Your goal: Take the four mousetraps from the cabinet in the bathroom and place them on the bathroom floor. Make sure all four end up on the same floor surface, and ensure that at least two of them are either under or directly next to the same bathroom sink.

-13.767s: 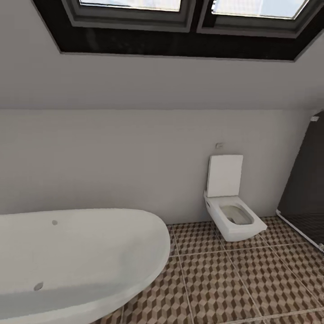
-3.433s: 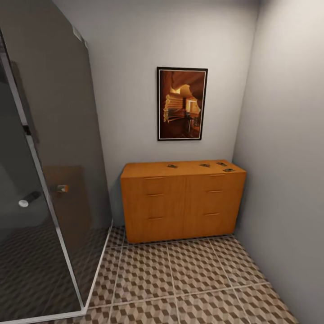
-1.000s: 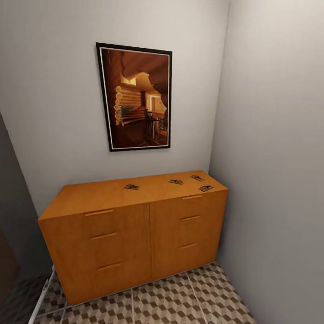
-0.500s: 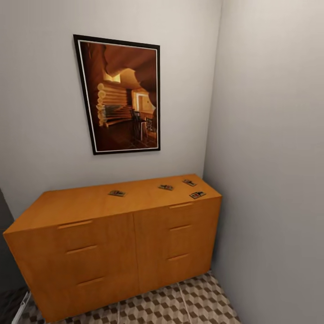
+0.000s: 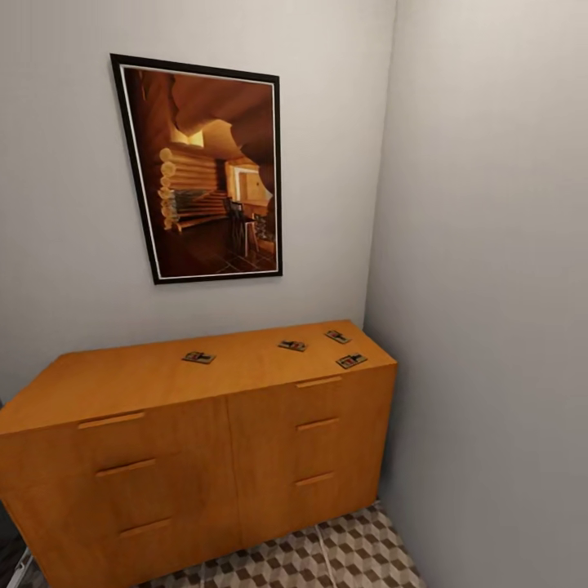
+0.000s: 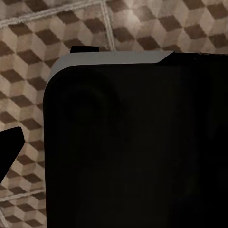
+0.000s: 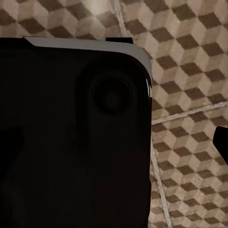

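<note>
The orange-brown cabinet [image 5: 204, 457] stands against the back wall in the corner, its drawers shut. Several mousetraps lie flat on its top. One mousetrap [image 5: 198, 357] is near the middle. Three more sit toward the right end: one [image 5: 292, 345] further in, one [image 5: 337, 336] by the back, one [image 5: 351, 360] at the front edge. The cube-patterned bathroom floor [image 5: 327, 555] shows below the cabinet and in both wrist views [image 6: 28, 71] [image 7: 190, 47]. The bathroom sink is out of view. A dark pointed tip [image 6: 9, 147] [image 7: 222, 142] juts in at each wrist view's edge.
A framed picture [image 5: 208, 167] hangs above the cabinet. A grey side wall [image 5: 490, 286] closes in right beside the cabinet's right end. A large dark body of the robot [image 6: 137, 142] [image 7: 71, 133] hangs over the tiles in both wrist views.
The view has shifted: the camera turned from bathtub and toilet past the glass shower to the cabinet, then closed in. The mousetraps have not moved on the top.
</note>
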`<state>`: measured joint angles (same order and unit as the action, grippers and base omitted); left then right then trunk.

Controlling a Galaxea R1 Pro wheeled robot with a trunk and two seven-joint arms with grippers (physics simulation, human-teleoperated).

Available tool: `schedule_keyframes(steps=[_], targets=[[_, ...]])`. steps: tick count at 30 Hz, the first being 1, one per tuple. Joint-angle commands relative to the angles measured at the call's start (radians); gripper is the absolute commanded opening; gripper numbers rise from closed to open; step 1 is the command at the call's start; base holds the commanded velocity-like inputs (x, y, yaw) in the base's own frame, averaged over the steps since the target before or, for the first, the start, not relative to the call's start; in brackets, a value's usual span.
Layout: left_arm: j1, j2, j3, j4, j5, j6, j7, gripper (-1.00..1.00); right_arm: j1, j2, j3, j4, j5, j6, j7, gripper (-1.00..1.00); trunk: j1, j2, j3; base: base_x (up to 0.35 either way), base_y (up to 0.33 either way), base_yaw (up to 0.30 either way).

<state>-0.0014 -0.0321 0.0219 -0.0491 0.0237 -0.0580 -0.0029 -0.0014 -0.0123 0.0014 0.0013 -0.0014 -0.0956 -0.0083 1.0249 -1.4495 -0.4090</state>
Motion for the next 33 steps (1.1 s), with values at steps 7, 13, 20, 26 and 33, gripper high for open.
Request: schedule_keyframes(steps=[7, 13, 20, 26, 33], targets=[[0.0, 0.0, 0.002, 0.0, 0.002, -0.003, 0.0, 1.0, 0.0, 0.0, 0.0, 0.0, 0.0, -0.003, -0.001, 1.0, 0.0, 0.0, -0.001, 0.014, -0.01, 0.0], [0.0, 0.0, 0.003, -0.001, 0.002, -0.004, 0.0, 1.0, 0.0, 0.0, 0.0, 0.0, 0.0, -0.004, -0.001, 1.0, 0.0, 0.0, -0.001, 0.004, -0.003, 0.0], [0.0, 0.0, 0.003, -0.001, 0.002, -0.005, 0.0, 1.0, 0.0, 0.0, 0.0, 0.0, 0.0, -0.004, -0.001, 1.0, 0.0, 0.0, -0.001, 0.001, -0.001, 0.0], [0.0, -0.001, 0.003, -0.001, 0.002, -0.006, 0.0, 1.0, 0.0, 0.0, 0.0, 0.0, 0.0, -0.003, -0.001, 1.0, 0.0, 0.0, -0.001, 0.0, 0.0, 0.0], [0.0, -0.002, 0.003, -0.002, 0.002, -0.007, 0.0, 1.0, 0.0, 0.0, 0.0, 0.0, 0.001, -0.003, -0.001, 1.0, 0.0, 0.0, -0.001, 0.0, 0.0, 0.0]])
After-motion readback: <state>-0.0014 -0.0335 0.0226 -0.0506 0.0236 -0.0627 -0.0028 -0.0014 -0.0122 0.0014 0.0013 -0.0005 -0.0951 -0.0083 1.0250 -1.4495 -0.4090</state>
